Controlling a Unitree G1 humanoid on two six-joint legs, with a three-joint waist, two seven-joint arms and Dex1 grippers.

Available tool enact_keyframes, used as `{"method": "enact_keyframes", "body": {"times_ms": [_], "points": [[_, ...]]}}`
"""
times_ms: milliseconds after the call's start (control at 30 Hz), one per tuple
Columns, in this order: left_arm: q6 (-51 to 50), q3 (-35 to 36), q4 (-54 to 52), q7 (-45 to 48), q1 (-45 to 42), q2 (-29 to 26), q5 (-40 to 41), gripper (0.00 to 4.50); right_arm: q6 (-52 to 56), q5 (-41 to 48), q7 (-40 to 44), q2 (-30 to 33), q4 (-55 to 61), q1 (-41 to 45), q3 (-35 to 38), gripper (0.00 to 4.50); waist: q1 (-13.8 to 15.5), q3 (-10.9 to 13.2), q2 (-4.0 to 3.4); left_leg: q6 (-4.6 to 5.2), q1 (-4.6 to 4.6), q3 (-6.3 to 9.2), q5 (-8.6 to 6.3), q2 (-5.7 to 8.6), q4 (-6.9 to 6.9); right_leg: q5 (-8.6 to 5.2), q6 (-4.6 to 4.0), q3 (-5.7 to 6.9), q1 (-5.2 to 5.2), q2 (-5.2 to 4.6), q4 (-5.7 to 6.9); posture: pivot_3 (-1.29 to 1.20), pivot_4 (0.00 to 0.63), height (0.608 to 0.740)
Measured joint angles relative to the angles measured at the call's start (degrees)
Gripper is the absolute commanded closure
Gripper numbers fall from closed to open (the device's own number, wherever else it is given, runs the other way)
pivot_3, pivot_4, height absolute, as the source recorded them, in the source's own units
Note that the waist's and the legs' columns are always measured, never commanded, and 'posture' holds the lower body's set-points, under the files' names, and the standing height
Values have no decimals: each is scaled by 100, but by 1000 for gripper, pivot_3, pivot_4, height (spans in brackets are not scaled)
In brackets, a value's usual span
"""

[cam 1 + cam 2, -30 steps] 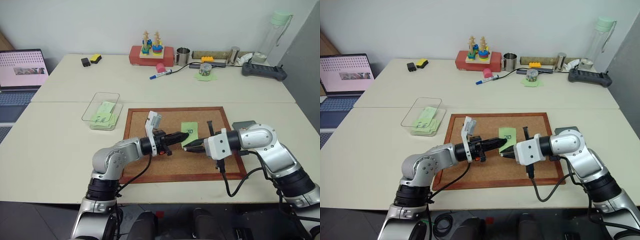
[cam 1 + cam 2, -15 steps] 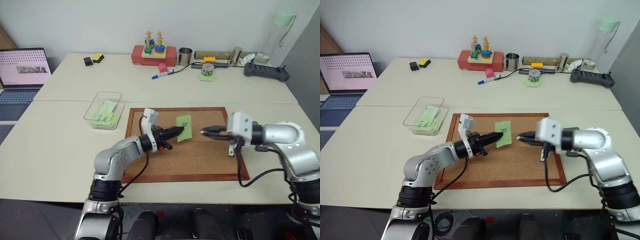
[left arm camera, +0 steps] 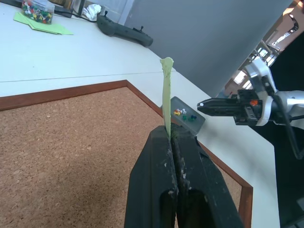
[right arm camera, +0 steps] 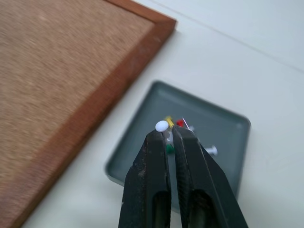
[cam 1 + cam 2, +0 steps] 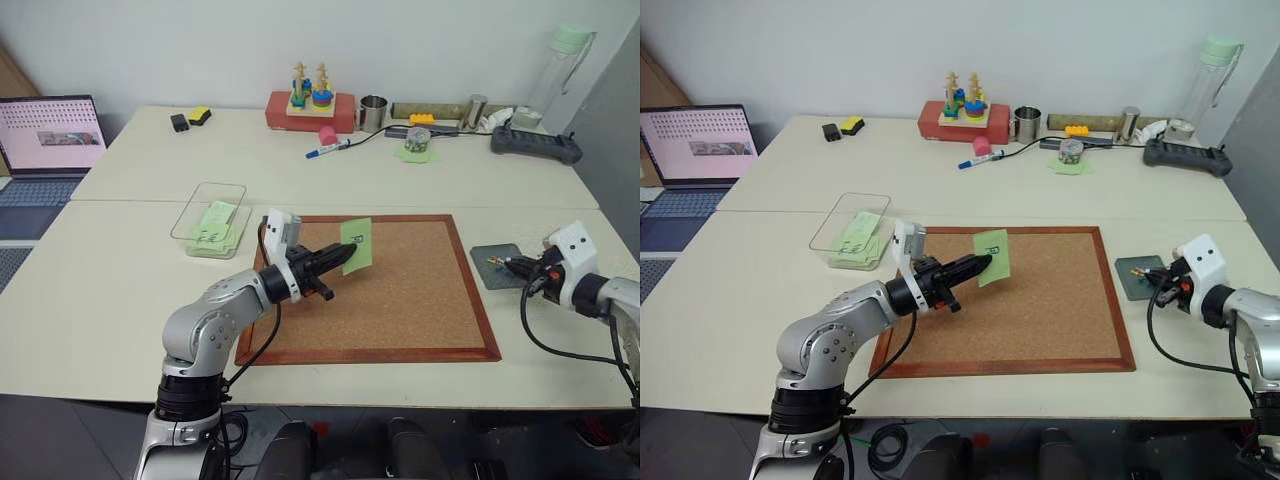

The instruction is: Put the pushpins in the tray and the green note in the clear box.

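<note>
The left pincer [image 5: 345, 255] is closed on the green note [image 5: 357, 244] about midway up, holding it upright above the corkboard [image 5: 400, 300], clear of the cork; the left wrist view shows the note edge-on between the two closed fingers [image 3: 159, 180]. The right pincer [image 5: 510, 265] sits off the board's right side, over the tray [image 5: 492, 272], and is nearly closed on a white-headed pushpin [image 4: 162, 126], gripped at the fingertips with the head showing above them. The tray lies on the surface [image 5: 120, 290] just beside the board's right frame, apart from it. Several pushpins [image 4: 180, 123] already lie in it: yellow, red and green heads are discernible, with one pale one to the side. The cork face carries no note and no pins that can be made out. Beyond the board's left corner stands the clear box [image 5: 208, 220], near the frame but not touching, with scribbled green notes [image 5: 210, 228] lying flat inside. On the far surface are a laptop [image 5: 50, 135] at the left edge, a red base with coloured stacking rings [image 5: 308, 100], a marker [image 5: 322, 152], a metal cup [image 5: 372, 112], a small tub of pins on green paper [image 5: 416, 140], a dark controller [image 5: 530, 142] and a bottle [image 5: 555, 70].
</note>
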State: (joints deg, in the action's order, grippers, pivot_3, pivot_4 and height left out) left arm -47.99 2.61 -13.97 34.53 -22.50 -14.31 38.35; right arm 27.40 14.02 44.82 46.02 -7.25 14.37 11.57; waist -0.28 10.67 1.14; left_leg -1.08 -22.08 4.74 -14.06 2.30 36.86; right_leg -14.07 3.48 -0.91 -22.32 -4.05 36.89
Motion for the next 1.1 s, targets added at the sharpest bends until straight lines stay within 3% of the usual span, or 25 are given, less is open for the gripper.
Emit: {"method": "enact_keyframes", "body": {"times_ms": [67,400,667,867,1100], "points": [[23,-5,0,-1,0,-2,-1,4491,-7,-62,-34,-40,-207,62,-86,4500,-1,0,0,0,0,-1,0,0,0,0,0,0,0,0,0,0,150,740],[97,-50,-4,-9,57,-47,-2,4500,-5,-139,-78,-153,-434,263,-231,2490,6,0,0,0,-1,-2,0,1,0,-1,3,4,1,0,0,0,150,740],[99,-40,-65,-47,61,-123,2,4500,2,-47,204,-89,-297,263,-222,2490,1,1,-1,0,-2,-3,0,0,0,-2,3,2,-1,0,1,0,150,740],[91,567,-462,-467,48,-383,153,4500,-300,442,1377,478,791,284,-215,2490,-15,6,-1,-1,0,4,0,-6,-1,-17,29,8,1,5,0,0,150,740],[363,1155,-621,-955,89,-1231,-329,4500,89,1140,1751,226,1673,1461,-633,2490,-47,16,7,-1,0,27,0,-4,1,-13,23,7,1,3,-2,0,150,740]]}}
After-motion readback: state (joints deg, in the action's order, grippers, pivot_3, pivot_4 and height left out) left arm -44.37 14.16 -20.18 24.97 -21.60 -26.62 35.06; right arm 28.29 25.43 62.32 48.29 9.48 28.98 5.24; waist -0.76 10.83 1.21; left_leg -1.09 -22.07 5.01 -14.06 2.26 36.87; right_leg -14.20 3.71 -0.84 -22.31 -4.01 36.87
